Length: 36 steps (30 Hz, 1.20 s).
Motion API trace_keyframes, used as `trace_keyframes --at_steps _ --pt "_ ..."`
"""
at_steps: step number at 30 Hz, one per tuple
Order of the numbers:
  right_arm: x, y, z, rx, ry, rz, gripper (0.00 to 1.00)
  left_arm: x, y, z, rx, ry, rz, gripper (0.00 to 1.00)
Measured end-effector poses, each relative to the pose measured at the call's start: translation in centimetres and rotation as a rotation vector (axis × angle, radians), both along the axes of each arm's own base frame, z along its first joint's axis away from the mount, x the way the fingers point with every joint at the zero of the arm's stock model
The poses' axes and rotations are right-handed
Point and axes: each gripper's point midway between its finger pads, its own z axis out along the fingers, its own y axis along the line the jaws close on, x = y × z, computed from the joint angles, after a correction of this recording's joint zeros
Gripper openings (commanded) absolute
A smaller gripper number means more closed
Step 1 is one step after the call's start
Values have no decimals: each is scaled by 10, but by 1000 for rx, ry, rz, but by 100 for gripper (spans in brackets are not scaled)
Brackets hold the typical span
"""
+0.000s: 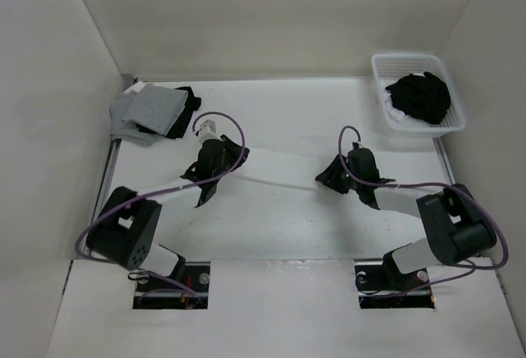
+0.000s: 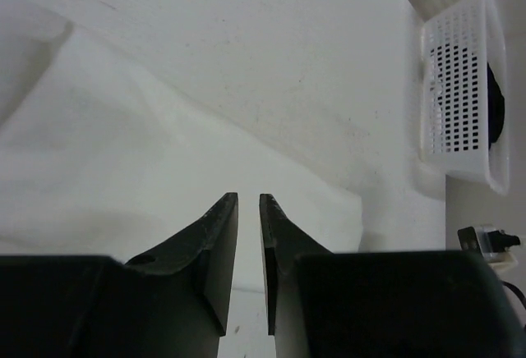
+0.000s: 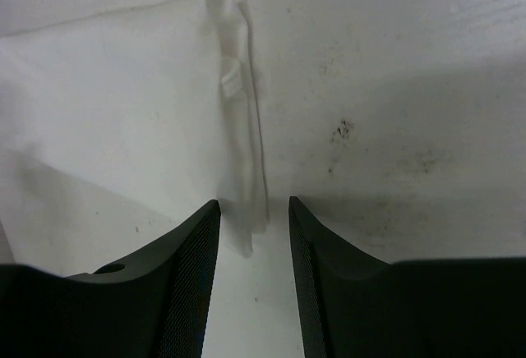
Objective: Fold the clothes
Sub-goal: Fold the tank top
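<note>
**A:** Where is the tank top (image 1: 283, 176) to be found?

**B:** It is laid across the middle of the table (image 1: 288, 227), drawn out into a long, flattened white band. The band runs from left to right, and its right end lies a little nearer than its left. The left gripper (image 1: 234, 163) is placed at its left end and the right gripper (image 1: 325, 179) at its right end.

**A:** How is the left gripper set?

**B:** In its wrist view the left gripper (image 2: 248, 200) is seen with its jaws parted by only a narrow slit. Nothing is seen caught in that slit. The white fabric (image 2: 123, 169) is spread beneath and beyond the tips, and a soft crease is seen running across it.

**A:** And the right gripper?

**B:** The jaws of the right gripper (image 3: 253, 204) are held well apart, and nothing is clamped between them. A narrow folded edge of the fabric (image 3: 107, 112), with a small white label (image 3: 232, 79) on it, is seen running toward the gap. Its end lies just at the fingertips (image 3: 197, 235). Whether the cloth is touched by them cannot be told. The bare table to the right of the cloth is marked with dark specks (image 3: 341, 132).

**A:** What else is placed on the table?

**B:** A white perforated basket (image 1: 419, 128) is set at the far right corner, and a black garment bundle (image 1: 419, 95) is piled in it. A grey and black stack (image 1: 152, 110) of garments is laid at the far left corner. Both are well apart from the tank top.
</note>
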Motion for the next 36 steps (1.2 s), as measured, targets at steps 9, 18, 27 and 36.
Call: trace_keyframes --at_steps 9,18,27,36 --pt "17 4 -3 82 8 -15 26 43 32 -69 30 131 128 14" --pt "26 5 -7 183 32 -40 7 46 46 -72 -11 98 171 14" --pt "13 -5 -6 251 24 -97 0 17 46 -74 -60 106 137 14" --pt "-3 -35 64 179 -182 -182 0 -14 11 -7 -113 -31 8 16"
